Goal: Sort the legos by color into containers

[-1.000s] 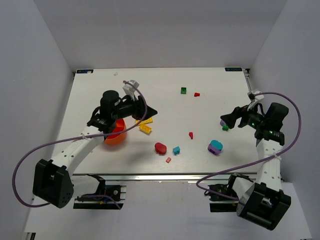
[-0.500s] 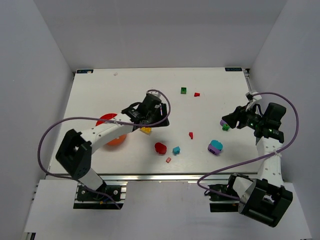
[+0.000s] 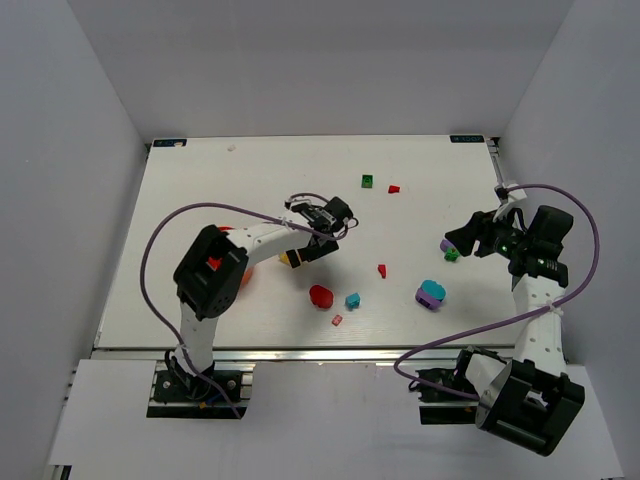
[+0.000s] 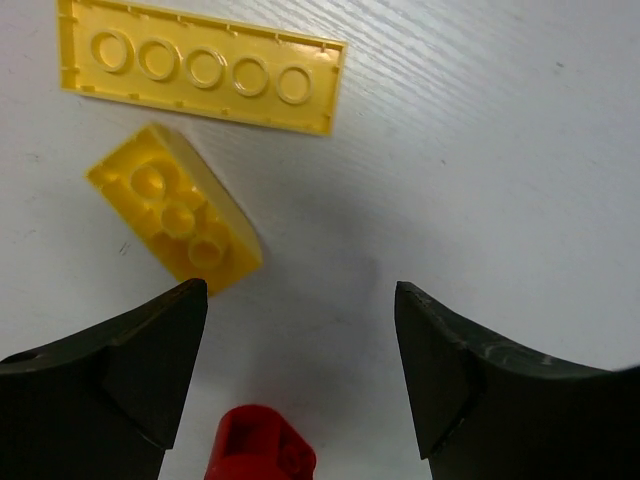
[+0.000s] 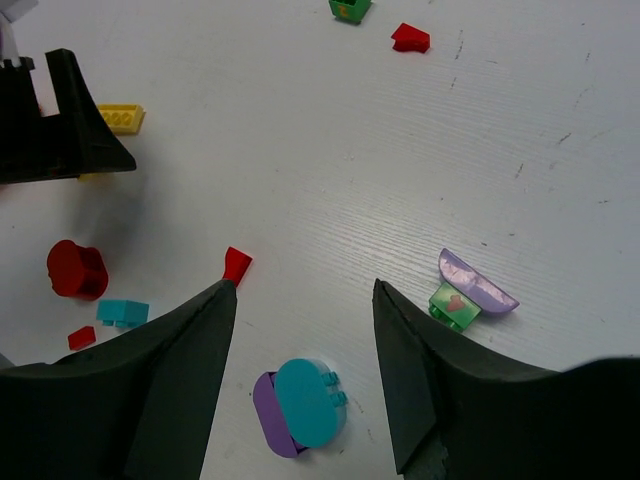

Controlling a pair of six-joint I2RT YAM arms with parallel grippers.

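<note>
Lining up for a yellow pick, by the look of it. Wide open and empty, the left gripper (image 4: 298,295), poised just short of the small yellow brick (image 4: 175,208), with the long yellow plate (image 4: 200,68) lying just beyond, near it but apart. Only partly open and carrying nothing, the right gripper (image 5: 302,290), hanging over the right side of the table (image 3: 200,180) near a green brick (image 5: 452,305) tucked against a purple curved piece (image 5: 478,280).

Sorting barely begun, judging by the scatter: a teal-on-purple stack (image 5: 305,400), a red wedge (image 5: 237,265), a teal brick (image 5: 122,312), a squat red piece (image 5: 75,268), all loose on the tabletop.

Next up, probably: dropping onto the small yellow brick, squaring the fingers across its short sides, closing, then carrying it off to a bowl. Worth some care, with the brick lying skewed to the jaws and the plate so close behind.

Hard to read: a red lump (image 4: 262,445) low between the left fingers, cut off by the frame edge, identity unclear. From above, bowls mostly lost behind the left arm, with only what looks like a sliver of the orange bowl (image 3: 244,275) peeking out beside the elbow. Red bowl not to be placed with any confidence. Yellow pair nearly covered by the gripper in the overhead view.
</note>
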